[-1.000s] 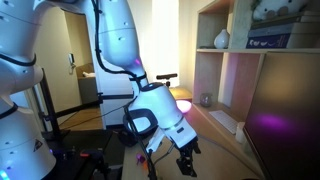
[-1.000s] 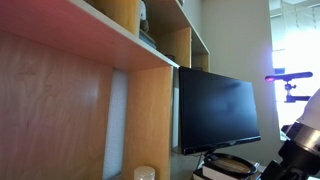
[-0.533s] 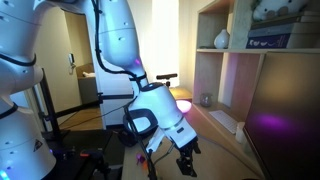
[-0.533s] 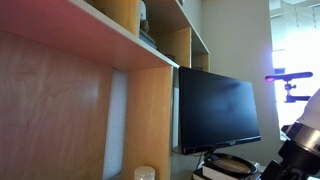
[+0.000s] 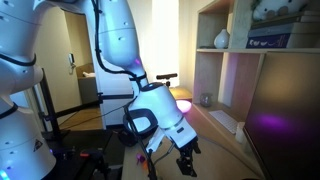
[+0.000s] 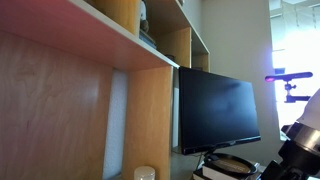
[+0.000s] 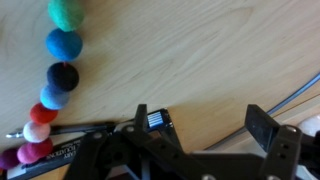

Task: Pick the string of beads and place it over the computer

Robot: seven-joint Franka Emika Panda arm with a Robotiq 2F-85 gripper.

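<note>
In the wrist view the string of beads [image 7: 55, 75], left of the gripper [image 7: 207, 124], is running off the top edge and the lower left corner, hiding both ends. Right of the gripper a blue cable [image 7: 303, 92] is being cropped by the frame. In an exterior view the gripper [image 5: 186, 162] is showing dark and tiny, its jaws too blurred to read, and the computer screen [image 5: 285, 135] right of it is being cut off. In an exterior view only a corner piece of the arm [image 6: 300, 140] is showing.

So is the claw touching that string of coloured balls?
Apart. The wrist view shows bare wood between the open gripper and the string of beads.
</note>
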